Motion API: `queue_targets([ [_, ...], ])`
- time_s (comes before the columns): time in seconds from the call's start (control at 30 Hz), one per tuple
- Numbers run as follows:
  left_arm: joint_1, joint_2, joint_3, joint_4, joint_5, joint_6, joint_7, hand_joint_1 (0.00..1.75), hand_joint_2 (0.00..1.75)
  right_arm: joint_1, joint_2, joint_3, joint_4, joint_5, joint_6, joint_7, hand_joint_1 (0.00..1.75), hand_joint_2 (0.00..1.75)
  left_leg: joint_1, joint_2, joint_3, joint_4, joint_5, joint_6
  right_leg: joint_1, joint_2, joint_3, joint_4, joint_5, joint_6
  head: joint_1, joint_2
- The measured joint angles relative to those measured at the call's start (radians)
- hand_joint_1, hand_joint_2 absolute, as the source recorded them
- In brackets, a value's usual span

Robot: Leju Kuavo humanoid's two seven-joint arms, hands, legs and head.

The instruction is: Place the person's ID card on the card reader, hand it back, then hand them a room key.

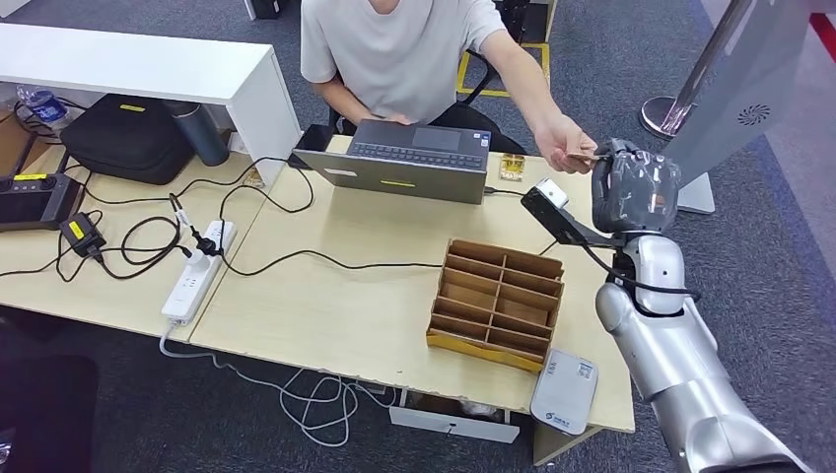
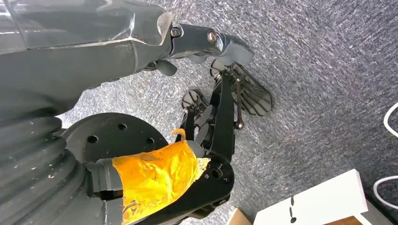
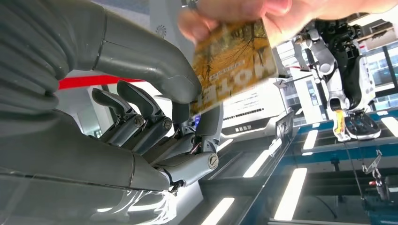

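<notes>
Room key (image 3: 233,65) between right hand (image 3: 187,117) thumb and person's fingers (image 3: 225,11)

You have a pale wood-grain table (image 1: 325,296) with a matt, smooth top. The divided organiser (image 1: 496,301) looks like brown cardboard, dull and unfinished. The card reader (image 1: 565,392) is light plastic with a slight sheen. The laptop (image 1: 399,163) shell reads as matt grey metal or plastic; you cannot tell which. The right arm (image 1: 680,365) is smooth silver with a satin gloss. The right hand (image 3: 155,122) shows grey moulded plastic under a clear glossy film. The room key (image 3: 232,61) is a glossy printed card. The floor (image 2: 319,61) is rough grey carpet, and yellow tape (image 2: 157,176) near the left hand (image 2: 206,44) is wrinkled.
</notes>
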Motion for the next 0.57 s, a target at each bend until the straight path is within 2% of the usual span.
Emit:
queue_targets([
  [0.1, -0.002, 0.003, -0.002, 0.000, 0.006, -0.017, -0.001, 0.00, 1.75, -0.048, 0.025, 0.028, 0.063, 0.061, 0.001, 0.032, 0.00, 1.75, 0.000, 0.000, 0.000, 0.000, 0.000, 0.000, 0.000, 0.000, -0.001, 0.000, -0.001, 0.000, 0.000, 0.000],
  [0.33, -0.003, 0.002, -0.002, 0.000, 0.023, 0.004, 0.010, 0.00, 1.75, -0.054, 0.016, 0.041, 0.099, 0.094, 0.000, 0.063, 0.00, 1.75, 0.000, 0.001, 0.000, 0.000, 0.000, 0.000, 0.000, 0.000, -0.001, -0.001, 0.000, 0.000, 0.000, 0.000],
  [0.57, -0.025, -0.055, -0.002, 0.000, 0.047, 0.084, -0.020, 0.00, 1.75, -0.021, -0.052, 0.030, 0.098, 0.152, 0.007, 0.119, 0.00, 1.75, -0.001, 0.000, 0.000, 0.002, 0.000, 0.000, -0.001, 0.000, 0.000, -0.002, 0.001, 0.002, 0.000, 0.000],
])
